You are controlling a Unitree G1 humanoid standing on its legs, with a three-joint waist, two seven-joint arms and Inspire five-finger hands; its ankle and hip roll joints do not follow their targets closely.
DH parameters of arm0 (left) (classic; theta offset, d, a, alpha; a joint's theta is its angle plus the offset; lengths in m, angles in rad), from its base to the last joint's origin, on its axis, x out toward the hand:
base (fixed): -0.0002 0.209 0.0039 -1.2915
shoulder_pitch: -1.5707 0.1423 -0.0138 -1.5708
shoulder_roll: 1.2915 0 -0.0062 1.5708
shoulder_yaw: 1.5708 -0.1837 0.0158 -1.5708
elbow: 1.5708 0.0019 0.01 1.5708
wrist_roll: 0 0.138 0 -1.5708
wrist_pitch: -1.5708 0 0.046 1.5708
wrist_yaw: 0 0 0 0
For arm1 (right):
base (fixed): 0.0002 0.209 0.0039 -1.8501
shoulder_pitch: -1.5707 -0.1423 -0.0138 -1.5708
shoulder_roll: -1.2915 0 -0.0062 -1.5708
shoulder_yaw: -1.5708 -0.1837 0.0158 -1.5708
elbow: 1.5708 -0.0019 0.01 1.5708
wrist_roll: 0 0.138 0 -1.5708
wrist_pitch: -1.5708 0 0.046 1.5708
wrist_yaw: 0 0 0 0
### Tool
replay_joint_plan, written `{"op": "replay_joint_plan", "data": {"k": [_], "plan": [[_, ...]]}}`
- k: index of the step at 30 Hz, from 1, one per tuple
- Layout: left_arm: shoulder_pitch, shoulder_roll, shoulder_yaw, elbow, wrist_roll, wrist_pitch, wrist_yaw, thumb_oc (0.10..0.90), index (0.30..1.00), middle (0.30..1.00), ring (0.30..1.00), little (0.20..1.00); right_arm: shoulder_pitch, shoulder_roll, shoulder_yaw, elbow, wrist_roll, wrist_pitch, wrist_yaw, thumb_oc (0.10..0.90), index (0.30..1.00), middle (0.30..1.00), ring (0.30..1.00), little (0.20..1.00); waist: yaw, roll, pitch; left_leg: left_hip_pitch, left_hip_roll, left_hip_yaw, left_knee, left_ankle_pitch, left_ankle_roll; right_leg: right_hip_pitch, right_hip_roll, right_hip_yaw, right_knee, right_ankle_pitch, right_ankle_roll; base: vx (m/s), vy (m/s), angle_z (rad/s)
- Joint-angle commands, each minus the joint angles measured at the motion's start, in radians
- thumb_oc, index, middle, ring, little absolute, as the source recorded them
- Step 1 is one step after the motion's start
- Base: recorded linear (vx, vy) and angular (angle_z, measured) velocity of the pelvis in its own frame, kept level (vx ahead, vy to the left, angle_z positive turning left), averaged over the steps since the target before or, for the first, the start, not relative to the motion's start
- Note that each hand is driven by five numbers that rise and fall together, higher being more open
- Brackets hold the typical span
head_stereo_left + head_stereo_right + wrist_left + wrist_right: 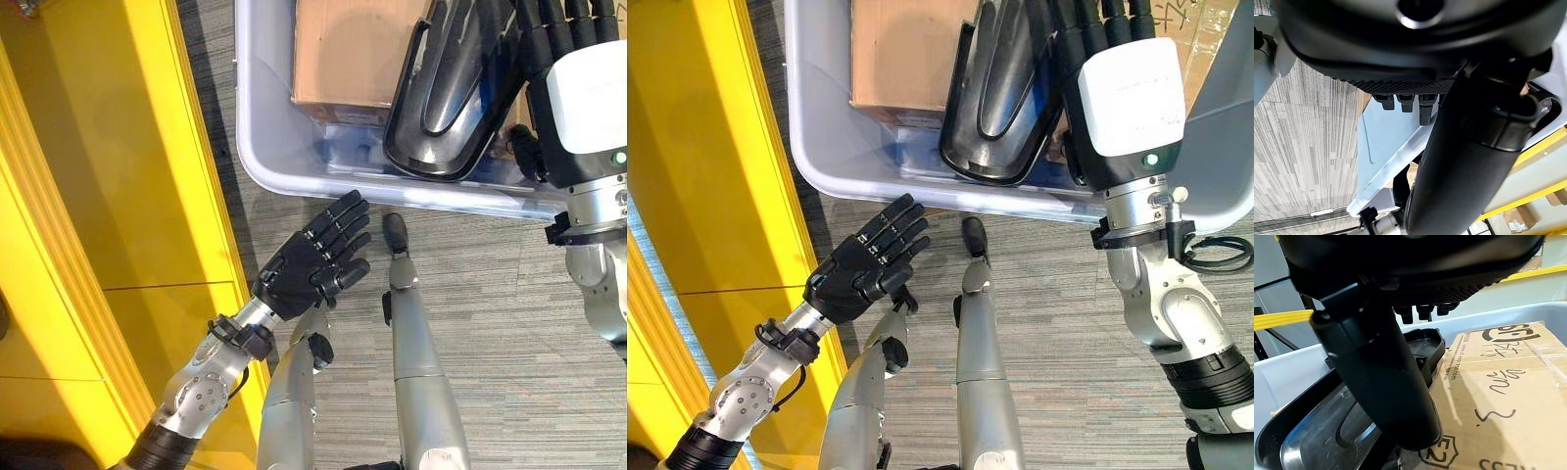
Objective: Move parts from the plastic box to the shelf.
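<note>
Left hand [312, 257] open over floor, right hand [1122, 93] in plastic box [269, 147], grip unclear, beside black part [446, 93].

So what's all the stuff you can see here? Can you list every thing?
plastic box: one, pale grey-blue, on the carpet ahead of the robot
black part: one, glossy black, long and curved, lying in the box from its near side towards the far side
cardboard boxes: at least two, brown, inside the plastic box either side of the black part
shelf: one, yellow, along the robot's left side
carpet: grey, striped, under everything
left hand: dark, fingers straight, held over the carpet just short of the box
right hand: dark with a white cover, reaching into the box by the black part
</note>
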Motion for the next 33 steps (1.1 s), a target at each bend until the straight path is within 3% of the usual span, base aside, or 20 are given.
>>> {"op": "replay_joint_plan", "data": {"k": [1,7,13,19,29,33], "plan": [[0.019,-0.052,-0.034,-0.080,0.002,-0.013,-0.077,0.900,1.000,1.000,1.000,1.000,-0.126,-0.052,0.036,0.039,-0.028,-0.069,-0.035,0.900,1.000,1.000,1.000,1.000,-0.012,0.096,-0.003,0.119,0.176,-0.112,0.113,-0.122,-0.114,-0.004,-0.053,0.011,-0.001,-0.055,0.072,0.00,0.000,0.00],[0.011,-0.065,-0.029,-0.093,-0.006,0.001,-0.069,0.900,1.000,1.000,1.000,1.000,-0.164,-0.005,0.088,0.018,-0.033,-0.158,0.019,0.900,1.000,1.000,1.000,1.000,-0.001,0.108,-0.003,0.126,0.169,-0.114,0.104,-0.122,-0.112,0.004,-0.060,0.010,0.007,-0.059,0.073,0.00,0.010,0.01],[0.008,-0.069,-0.022,-0.087,-0.007,0.003,-0.076,0.900,1.000,1.000,1.000,1.000,-0.168,0.033,0.143,0.013,-0.007,-0.196,0.060,0.900,1.000,1.000,1.000,1.000,0.011,0.108,-0.003,0.120,0.163,-0.118,0.095,-0.123,-0.111,0.003,-0.067,0.000,0.007,-0.056,0.075,0.00,0.000,0.01],[0.010,-0.084,-0.024,-0.078,0.013,0.002,-0.092,0.900,1.000,1.000,1.000,1.000,-0.171,0.097,0.222,0.026,-0.009,-0.195,0.079,0.900,1.000,1.000,1.000,1.000,0.028,0.110,-0.003,0.105,0.160,-0.123,0.094,-0.121,-0.107,-0.004,-0.076,-0.012,0.014,-0.054,0.078,0.00,-0.002,0.06],[0.006,-0.095,-0.029,-0.083,0.017,0.004,-0.081,0.900,1.000,1.000,1.000,1.000,-0.179,0.136,0.266,0.065,-0.003,-0.206,0.032,0.900,1.000,1.000,1.000,1.000,0.046,0.115,-0.003,0.084,0.147,-0.136,0.101,-0.123,-0.101,-0.011,-0.089,-0.017,0.025,-0.055,0.085,0.02,0.012,0.07],[0.001,-0.106,-0.037,-0.076,0.023,-0.008,-0.063,0.900,1.000,1.000,1.000,1.000,-0.193,0.160,0.287,0.087,-0.010,-0.169,-0.002,0.900,1.000,1.000,1.000,1.000,0.055,0.123,-0.003,0.067,0.141,-0.139,0.111,-0.126,-0.098,-0.026,-0.091,-0.016,0.042,-0.058,0.084,0.04,0.020,0.04]]}}
